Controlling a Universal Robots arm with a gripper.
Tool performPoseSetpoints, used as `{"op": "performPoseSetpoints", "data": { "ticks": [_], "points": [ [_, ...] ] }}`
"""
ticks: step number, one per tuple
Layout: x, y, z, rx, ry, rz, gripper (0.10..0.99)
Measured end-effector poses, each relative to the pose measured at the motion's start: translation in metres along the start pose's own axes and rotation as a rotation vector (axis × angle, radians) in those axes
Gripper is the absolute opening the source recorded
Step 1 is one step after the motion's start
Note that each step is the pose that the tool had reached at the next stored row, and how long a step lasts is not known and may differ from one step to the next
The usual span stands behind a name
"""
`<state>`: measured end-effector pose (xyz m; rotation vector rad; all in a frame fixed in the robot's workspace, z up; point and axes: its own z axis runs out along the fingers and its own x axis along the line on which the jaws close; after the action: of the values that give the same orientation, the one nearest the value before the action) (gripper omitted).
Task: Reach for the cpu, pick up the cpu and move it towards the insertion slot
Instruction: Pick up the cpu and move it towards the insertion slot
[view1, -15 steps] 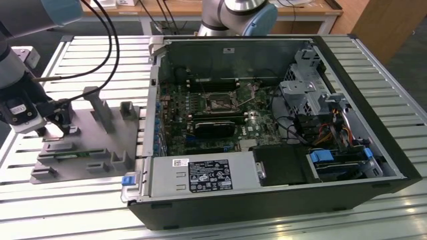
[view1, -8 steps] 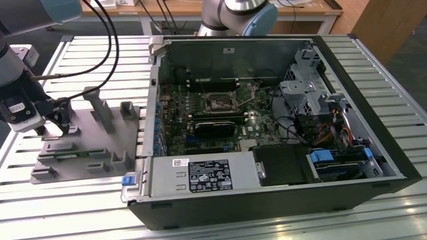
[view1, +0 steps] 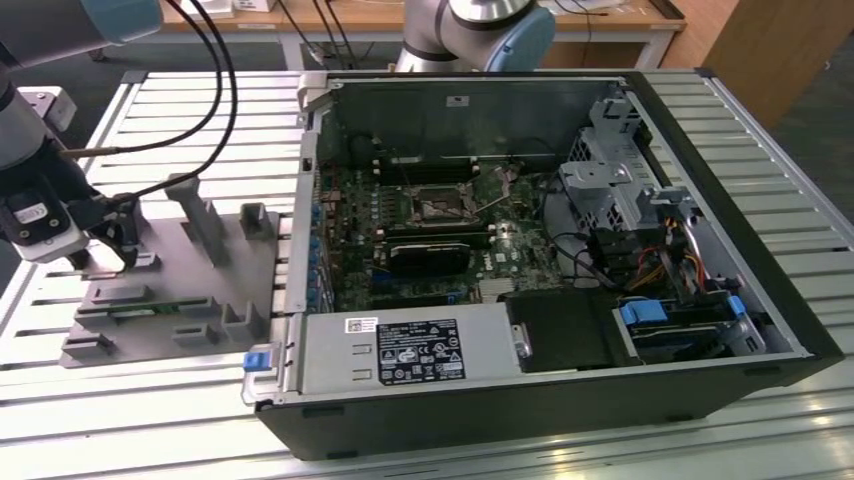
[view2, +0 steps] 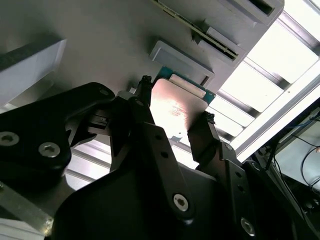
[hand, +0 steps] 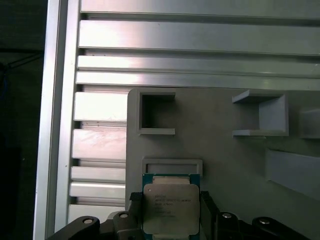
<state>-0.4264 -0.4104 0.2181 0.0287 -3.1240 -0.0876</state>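
A robot arm stands at the exterior view's left, its black gripper (view1: 104, 252) lowered over a grey fixture plate (view1: 180, 275) that lies on a slatted aluminium table (view1: 174, 110). In both wrist views the cpu (hand: 171, 207), a flat square chip with a shiny silver top and a green rim, sits between the two black fingers (view2: 150, 125). The fingers press against its opposite edges, pinching it. The chip is over the plate, just beside a low rectangular grey block (hand: 172, 165); whether it rests on the plate or is lifted off it cannot be told. The insertion slot (view1: 434, 205), a square black socket with a silver frame, lies on the green motherboard inside the open computer case (view1: 534, 425), well apart from the gripper, toward the exterior view's right.
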Motion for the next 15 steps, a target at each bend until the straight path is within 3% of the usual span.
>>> {"op": "performPoseSetpoints", "data": {
  "ticks": [15],
  "points": [
    [0.0001, 0.0005, -0.0040, 0.000, 0.0000, 0.000, 0.541]
  ]
}}
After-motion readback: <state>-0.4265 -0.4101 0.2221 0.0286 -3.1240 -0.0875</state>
